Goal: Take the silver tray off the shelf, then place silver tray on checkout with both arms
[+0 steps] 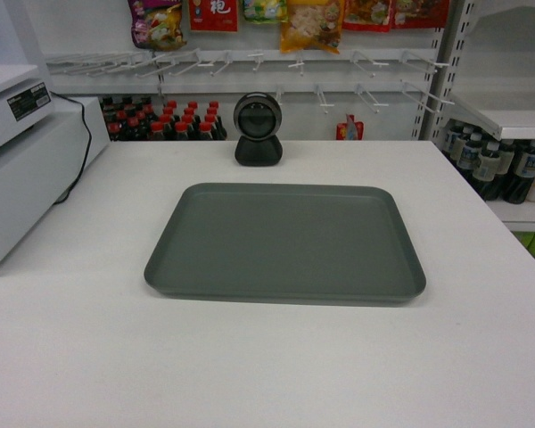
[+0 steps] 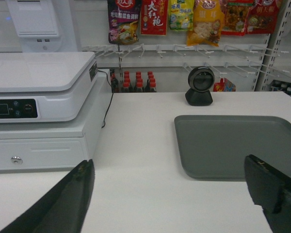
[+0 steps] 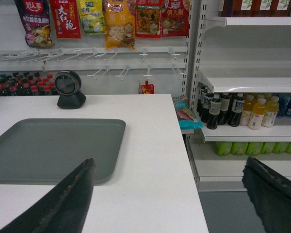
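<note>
Both grippers, left gripper (image 2: 174, 194) and right gripper (image 3: 177, 194), barely open, holding nothing, flanking silver tray (image 1: 285, 241) lying centre-frame on checkout (image 1: 267, 374), apparently delivered.

A white pegboard wall (image 1: 250, 76) carries hanging snack packets (image 1: 310, 22) (bright reds and yellows), with dark bottles (image 1: 165, 120) ranged below and grey floor (image 3: 223, 211) at right.

Hovering with fingers barely open and holding nothing: left gripper (image 2: 172, 194), right gripper (image 3: 169, 194). Neither arm showing in head view.
</note>
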Available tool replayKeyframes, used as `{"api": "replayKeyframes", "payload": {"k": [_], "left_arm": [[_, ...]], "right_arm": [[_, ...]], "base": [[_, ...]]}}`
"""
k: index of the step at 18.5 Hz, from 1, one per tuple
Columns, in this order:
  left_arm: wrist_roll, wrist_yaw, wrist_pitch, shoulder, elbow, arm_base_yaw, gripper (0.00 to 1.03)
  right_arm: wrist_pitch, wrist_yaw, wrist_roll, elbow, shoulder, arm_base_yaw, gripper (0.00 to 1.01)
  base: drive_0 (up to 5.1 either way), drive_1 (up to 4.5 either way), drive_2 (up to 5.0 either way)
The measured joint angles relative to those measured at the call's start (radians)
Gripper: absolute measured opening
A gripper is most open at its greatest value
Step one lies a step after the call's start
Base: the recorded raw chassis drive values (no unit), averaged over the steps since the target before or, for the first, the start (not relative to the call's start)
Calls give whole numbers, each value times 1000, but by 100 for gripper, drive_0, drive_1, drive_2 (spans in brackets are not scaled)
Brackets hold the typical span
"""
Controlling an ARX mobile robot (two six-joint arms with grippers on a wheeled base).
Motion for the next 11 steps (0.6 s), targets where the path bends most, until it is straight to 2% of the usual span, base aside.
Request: {"api": "replayKeyframes", "payload": {"k": [1,2,11], "left_arm": [[1,0,0,0,0,0,100],[0,0,0,0,0,0,97],[0,0,0,0,0,0,98]], "right_arm": [[0,0,0,0,0,0,100],[0,0,0,0,0,0,97],[0,0,0,0,0,0,98]], "base": [[0,0,0],[0,0,0],[0,0,0]]}}
